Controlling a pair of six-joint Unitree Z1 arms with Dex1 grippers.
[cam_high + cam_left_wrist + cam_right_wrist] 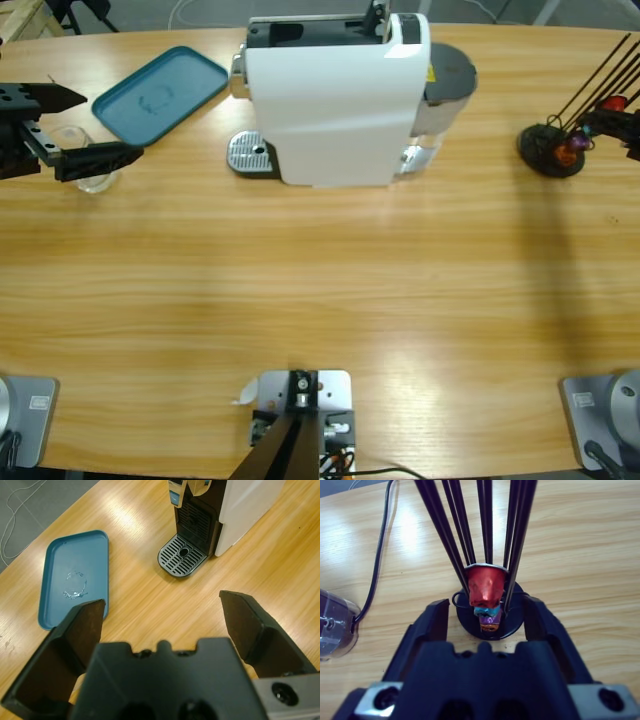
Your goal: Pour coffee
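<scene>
Your left gripper (88, 128) sits wide open high above the little clear glass (85, 160) at the table's left end, coffee machine (335, 95) off to its side, while the right gripper (487, 617), open too, faces the capsule rack (489, 607).

Left pincer (85, 128) covers most of the glass tumbler (92, 180); its contents unreadable. Capsule rack rods (485, 520) cut by top edge.
</scene>
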